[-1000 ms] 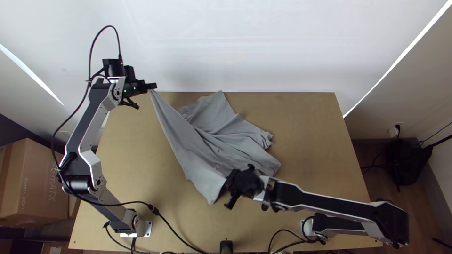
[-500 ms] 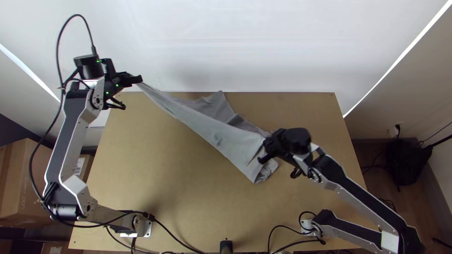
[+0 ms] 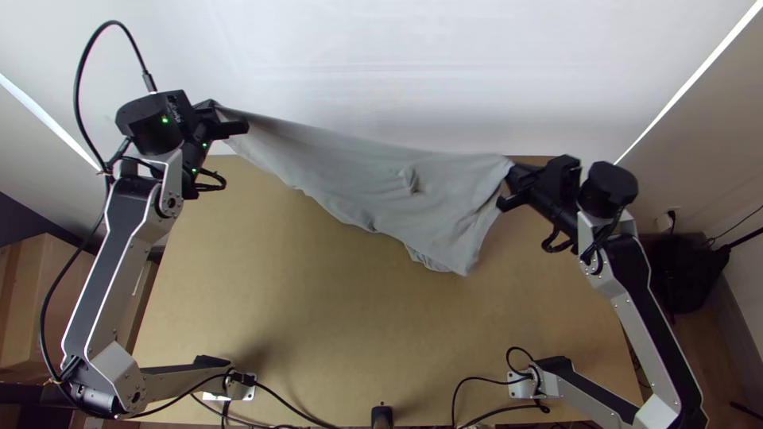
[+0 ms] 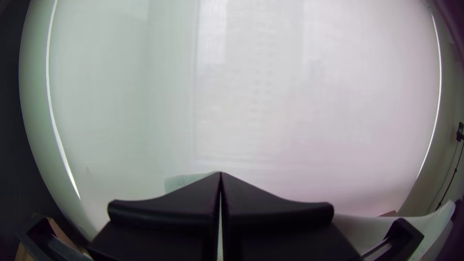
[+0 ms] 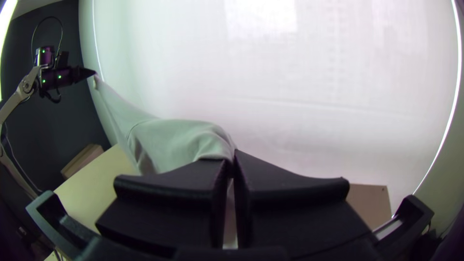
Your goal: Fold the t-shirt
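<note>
The grey t-shirt is suspended above the table between the left gripper and right gripper, both clamped on its fabric (presumably so that creases are drawn out for folding).

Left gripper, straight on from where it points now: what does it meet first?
Probably the white backdrop beyond the table, which lies past the left gripper's fingertips. Gap unclear. The gripped shirt would likely trail along.
</note>
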Robot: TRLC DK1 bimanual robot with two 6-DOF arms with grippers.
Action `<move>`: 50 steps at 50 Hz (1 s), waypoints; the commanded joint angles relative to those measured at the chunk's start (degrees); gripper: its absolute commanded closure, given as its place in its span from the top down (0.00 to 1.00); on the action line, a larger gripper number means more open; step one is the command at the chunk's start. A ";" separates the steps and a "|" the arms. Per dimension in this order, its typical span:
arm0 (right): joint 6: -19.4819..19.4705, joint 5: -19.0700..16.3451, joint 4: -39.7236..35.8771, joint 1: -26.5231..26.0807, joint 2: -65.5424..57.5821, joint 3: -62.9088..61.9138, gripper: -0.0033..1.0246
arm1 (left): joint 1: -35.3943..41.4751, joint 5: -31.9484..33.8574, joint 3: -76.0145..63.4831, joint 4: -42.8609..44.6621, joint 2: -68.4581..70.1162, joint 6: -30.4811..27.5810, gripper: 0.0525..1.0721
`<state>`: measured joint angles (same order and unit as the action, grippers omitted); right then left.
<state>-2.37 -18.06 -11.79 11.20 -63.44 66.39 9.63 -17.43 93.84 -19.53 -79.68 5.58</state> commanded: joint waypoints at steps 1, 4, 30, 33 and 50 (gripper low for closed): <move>-0.62 -0.39 6.34 -2.68 -0.63 2.60 0.03 | 1.89 -2.26 -1.38 5.12 2.07 -0.75 0.02; -0.53 -0.39 10.56 -4.17 -0.72 3.31 0.03 | 2.94 -2.78 -1.21 6.87 2.07 -1.01 0.02; -11.34 -0.30 28.32 -14.89 5.87 8.32 0.03 | 4.00 -6.30 -11.93 26.47 19.21 -6.90 0.02; -11.52 -0.30 27.52 -15.33 8.95 7.53 0.03 | 4.00 -6.21 -14.21 26.91 22.90 -6.99 0.02; -12.83 -0.22 12.67 -16.39 22.57 9.46 0.02 | 3.82 -6.21 -19.49 21.99 38.37 -6.38 0.02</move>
<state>-13.47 -21.93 3.22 -3.25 -43.05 72.93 14.52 -20.10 74.08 2.87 -44.75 -0.25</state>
